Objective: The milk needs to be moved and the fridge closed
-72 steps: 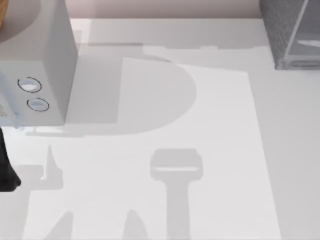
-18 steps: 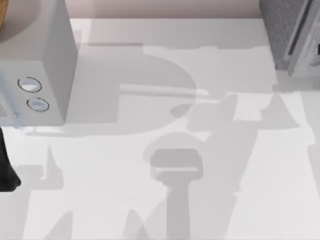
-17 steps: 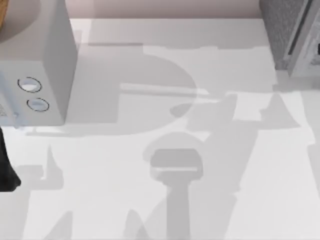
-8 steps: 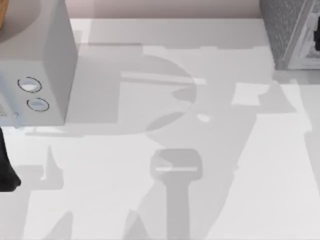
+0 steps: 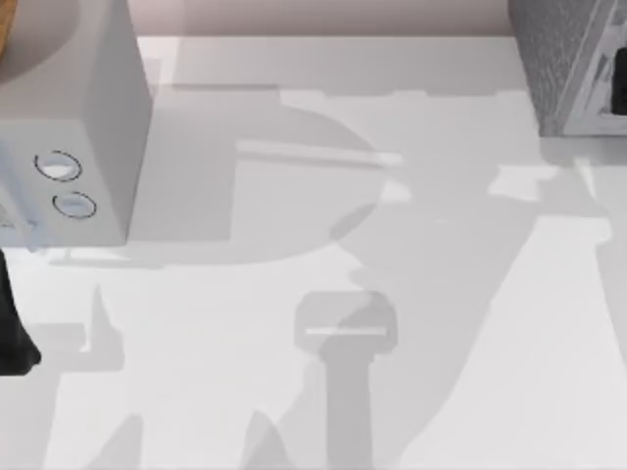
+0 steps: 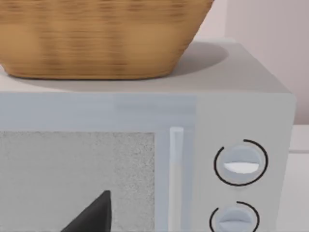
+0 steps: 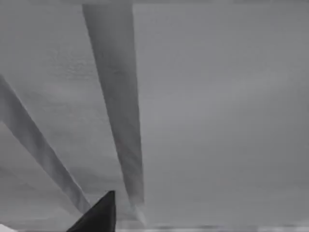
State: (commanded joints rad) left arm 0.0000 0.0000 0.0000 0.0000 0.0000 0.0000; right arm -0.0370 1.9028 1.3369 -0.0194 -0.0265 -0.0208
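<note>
So the fridge (image 5: 545, 61) sits in the far right corner of the table (image 5: 294, 411), partly cut off at the top view's right side. You can see its dark speckled wall, and just right of that the paler door panel (image 5: 594, 86), which runs at a slant to the wall. I can't tell if the door is fully shut or open a crack.

The right gripper (image 7: 98, 215) is up close to a smooth grey surface with a couple of darker bands crossing it. From the right wrist view all you get of the gripper is one dark pointed tip, so I can't tell if it's open or closed. In the top view there's a small dark bit (image 5: 619, 94) right against the door panel at the right side, but I can't make out what it is.

Over on the left side of the table is the lighter grey box with two round dials (image 5: 93, 117), with a woven basket (image 6: 101, 38) sitting on top of it. The left arm (image 5: 14, 333) is parked by the table's left edge near the front, wrist aimed at the front of that box. The left gripper (image 6: 92, 216) shows one dark tip there, and again I can't tell its state.
</note>
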